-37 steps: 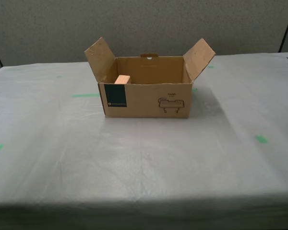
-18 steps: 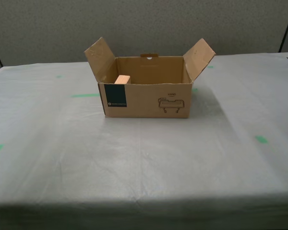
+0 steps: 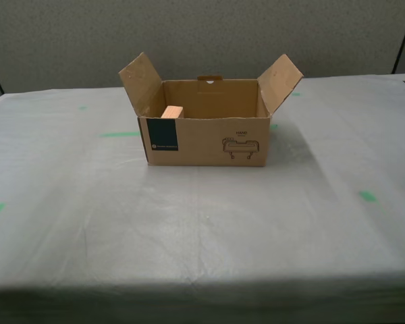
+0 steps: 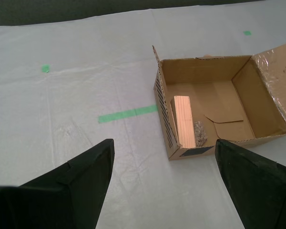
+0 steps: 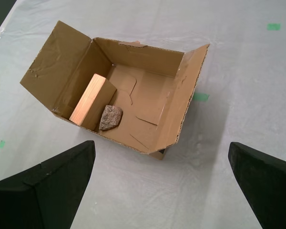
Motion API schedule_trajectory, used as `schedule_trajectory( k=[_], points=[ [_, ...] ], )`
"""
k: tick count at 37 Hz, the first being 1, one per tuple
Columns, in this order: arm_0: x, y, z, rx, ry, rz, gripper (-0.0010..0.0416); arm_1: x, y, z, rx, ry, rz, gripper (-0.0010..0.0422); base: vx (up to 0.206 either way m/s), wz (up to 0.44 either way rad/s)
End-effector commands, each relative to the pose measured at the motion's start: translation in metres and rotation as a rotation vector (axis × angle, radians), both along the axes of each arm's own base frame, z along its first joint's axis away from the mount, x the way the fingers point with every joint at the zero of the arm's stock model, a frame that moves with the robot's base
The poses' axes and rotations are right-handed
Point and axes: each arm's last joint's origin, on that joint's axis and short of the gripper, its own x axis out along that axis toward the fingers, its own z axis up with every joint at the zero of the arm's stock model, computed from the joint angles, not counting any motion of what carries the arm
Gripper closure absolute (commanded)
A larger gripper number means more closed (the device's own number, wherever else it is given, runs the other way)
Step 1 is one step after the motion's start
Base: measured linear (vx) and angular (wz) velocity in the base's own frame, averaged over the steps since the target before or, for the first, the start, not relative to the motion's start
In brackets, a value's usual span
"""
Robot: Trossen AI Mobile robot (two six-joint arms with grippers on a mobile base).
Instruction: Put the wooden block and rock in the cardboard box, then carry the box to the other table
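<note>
Both claws hang spread wide above the surface [image 3: 202, 223] with nothing between their fingers: my first gripper [image 5: 162, 191] and my second gripper [image 4: 164, 183] each look down into the cardboard box [image 3: 206, 138]. It stands on the wrinkled grey covering, flaps splayed. Inside, the wooden block [image 5: 87, 99] leans against a side wall, the rock [image 5: 111, 117] touching it.

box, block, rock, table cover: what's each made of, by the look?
Cardboard box: brown corrugated card, matte; fluted cut edges show. Wooden block: pale smooth wood, faint straight grain. Rock: rough brownish-grey stone, speckled, lumpy. Table covering: light grey, wrinkled, slight sheen; probably plastic sheet or coated cloth, can't tell which.
</note>
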Motion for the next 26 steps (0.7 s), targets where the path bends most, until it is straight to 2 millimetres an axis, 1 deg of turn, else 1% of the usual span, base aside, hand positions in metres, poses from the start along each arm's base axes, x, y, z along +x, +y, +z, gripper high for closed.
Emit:
schedule_trajectory(
  k=[1,26],
  points=[
    [0.0002,0.0,0.0004,0.0,-0.002,-0.001,0.0016,0.0,0.0,0.0005,0.002,-0.003,0.0,0.0126,0.0,0.0],
    [0.0002,0.0,0.0004,0.0,-0.002,-0.001,0.0016,0.0,0.0,0.0005,0.002,-0.003,0.0,0.0126,0.0,0.0]
  ],
)
